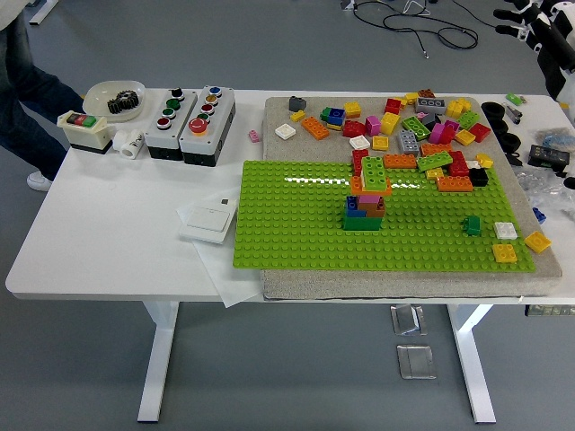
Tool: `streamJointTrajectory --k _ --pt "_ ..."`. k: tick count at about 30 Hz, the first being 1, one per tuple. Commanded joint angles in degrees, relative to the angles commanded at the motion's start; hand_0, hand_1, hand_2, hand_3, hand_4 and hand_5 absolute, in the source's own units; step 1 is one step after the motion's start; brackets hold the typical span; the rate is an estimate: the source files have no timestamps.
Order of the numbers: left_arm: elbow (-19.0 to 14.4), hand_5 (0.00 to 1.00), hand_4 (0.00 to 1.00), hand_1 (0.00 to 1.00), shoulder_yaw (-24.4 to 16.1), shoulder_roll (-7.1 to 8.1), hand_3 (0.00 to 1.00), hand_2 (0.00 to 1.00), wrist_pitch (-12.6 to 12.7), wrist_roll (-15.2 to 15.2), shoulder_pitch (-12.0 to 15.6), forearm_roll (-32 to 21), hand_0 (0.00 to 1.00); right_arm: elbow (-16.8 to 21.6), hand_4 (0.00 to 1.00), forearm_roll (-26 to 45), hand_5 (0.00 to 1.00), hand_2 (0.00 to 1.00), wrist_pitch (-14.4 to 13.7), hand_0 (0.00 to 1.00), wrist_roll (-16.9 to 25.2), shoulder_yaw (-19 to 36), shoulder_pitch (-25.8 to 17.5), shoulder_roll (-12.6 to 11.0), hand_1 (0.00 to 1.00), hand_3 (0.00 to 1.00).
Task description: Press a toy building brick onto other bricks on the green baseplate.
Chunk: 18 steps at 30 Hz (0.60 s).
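Observation:
The green baseplate (296,233) lies on a grey mat (274,112). Near its middle stands a stack of bricks (364,214) in green, blue, pink and red, topped by an orange brick and a light green brick (375,172). Many loose bricks (422,135) lie along the mat's far side. My right hand (526,16) is raised at the picture's top right corner, far from the bricks, with its fingers spread and holding nothing. My left arm is out of view.
Two button boxes (193,121), a switch box (84,130), a bowl with a gear (115,97) and a white switch plate (208,218) sit on the left. Small bricks (505,242) lie on the plate's right end. A person's leg (27,90) shows at far left.

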Motion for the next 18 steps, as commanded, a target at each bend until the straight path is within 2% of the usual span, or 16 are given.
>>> streamJointTrajectory --k 3,4,8,9,10,15,16,18 --pt "0.00 0.642 0.721 0.845 -0.23 -0.08 0.638 0.843 0.00 -0.08 -0.17 0.13 0.872 -0.40 0.998 7.45 0.833 0.864 1.62 0.837 -0.72 0.69 -0.43 -0.18 0.799 0.932" --pt "0.00 0.642 0.721 0.843 -0.32 -0.11 0.636 0.842 0.02 -0.12 -0.21 0.12 0.872 -0.55 0.998 9.68 0.945 0.887 2.35 0.894 -1.11 0.75 -0.51 -0.22 0.843 0.939" --pt "0.00 0.642 0.721 0.843 -0.62 -0.21 0.636 0.842 0.03 -0.11 -0.30 0.42 0.872 -0.73 0.998 18.21 0.945 0.887 3.73 0.894 -1.93 0.54 -0.64 0.04 0.843 0.939" --pt "0.00 0.642 0.721 0.843 -0.68 -0.23 0.636 0.842 0.03 -0.09 -0.34 0.54 0.872 -0.72 0.998 18.87 0.945 0.887 4.07 0.894 -2.05 0.50 -0.68 0.12 0.843 0.939" --pt "0.00 0.643 0.721 0.843 -0.74 -0.24 0.636 0.841 0.02 -0.06 -0.37 0.66 0.874 -0.70 0.998 18.98 0.998 0.902 4.44 0.925 -2.16 0.47 -0.73 0.19 0.869 0.937" --pt "0.00 0.643 0.721 0.843 -0.60 -0.18 0.636 0.841 -0.02 -0.12 -0.50 0.51 0.874 -0.85 0.998 18.78 0.998 0.902 5.46 0.925 -2.28 0.53 -0.85 0.27 0.869 0.937" --pt "0.00 0.644 0.721 0.843 -0.63 -0.18 0.637 0.840 -0.04 -0.14 -0.51 0.54 0.874 -0.94 0.998 18.75 0.998 0.913 5.70 0.962 -2.34 0.53 -0.79 0.44 0.886 0.945" --pt "0.00 0.644 0.721 0.843 -0.65 -0.17 0.637 0.840 -0.05 -0.14 -0.58 0.60 0.874 -0.96 0.998 18.61 0.998 0.913 6.03 0.962 -2.52 0.47 -0.67 0.63 0.886 0.945"
